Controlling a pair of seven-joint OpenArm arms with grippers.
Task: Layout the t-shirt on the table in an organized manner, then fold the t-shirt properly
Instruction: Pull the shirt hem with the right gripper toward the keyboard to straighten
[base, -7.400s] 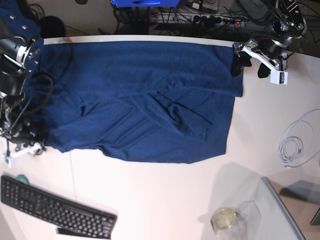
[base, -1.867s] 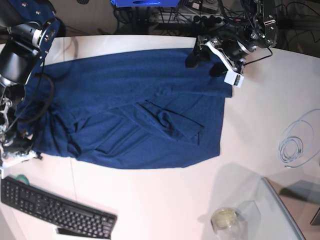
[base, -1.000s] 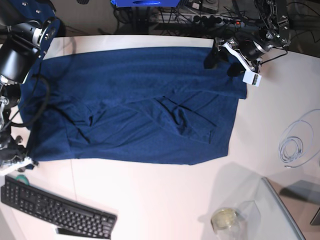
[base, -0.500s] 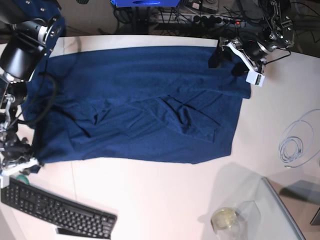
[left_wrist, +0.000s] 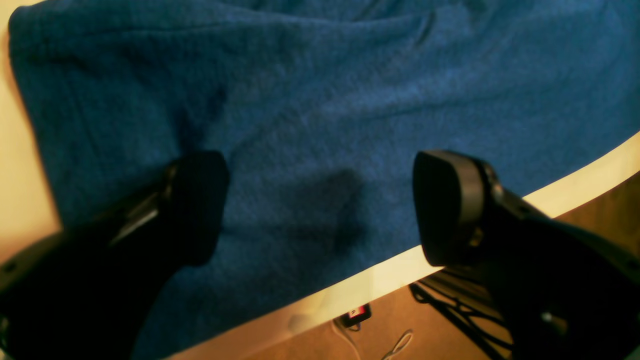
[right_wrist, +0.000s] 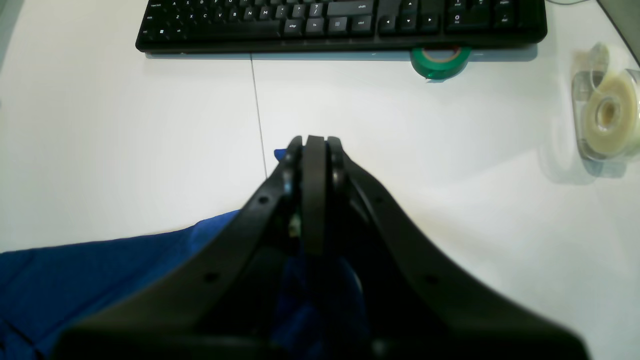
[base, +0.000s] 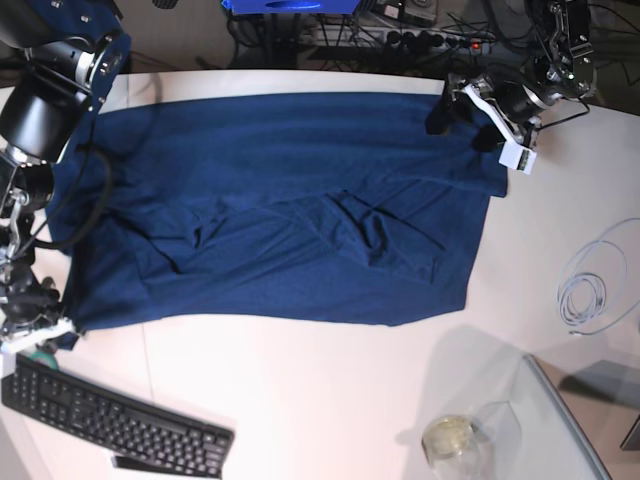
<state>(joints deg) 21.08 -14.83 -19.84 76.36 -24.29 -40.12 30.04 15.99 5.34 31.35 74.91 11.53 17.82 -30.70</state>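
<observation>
The dark navy t-shirt (base: 280, 200) lies spread across the white table (base: 300, 400), with wrinkles and a folded flap near its middle. My left gripper (base: 462, 125) is open just above the shirt's far right corner by the table's back edge. In the left wrist view the left gripper (left_wrist: 320, 210) has its jaws wide apart over the cloth (left_wrist: 320, 90), with nothing between them. My right gripper (base: 42, 332) is shut on the shirt's near left corner. In the right wrist view the right gripper (right_wrist: 315, 145) pinches blue fabric (right_wrist: 125, 270).
A black keyboard (base: 110, 425) and a green tape roll (right_wrist: 440, 55) lie just beyond the right gripper. A clear tape dispenser (right_wrist: 605, 115) stands to the side. A white cable coil (base: 590, 290), a clear jar (base: 450, 437) and a glass panel (base: 575, 425) are at the right.
The right gripper has closed on the shirt's near left corner and lifted it. The left gripper has moved down by the back edge. The shirt lies wider and flatter.
</observation>
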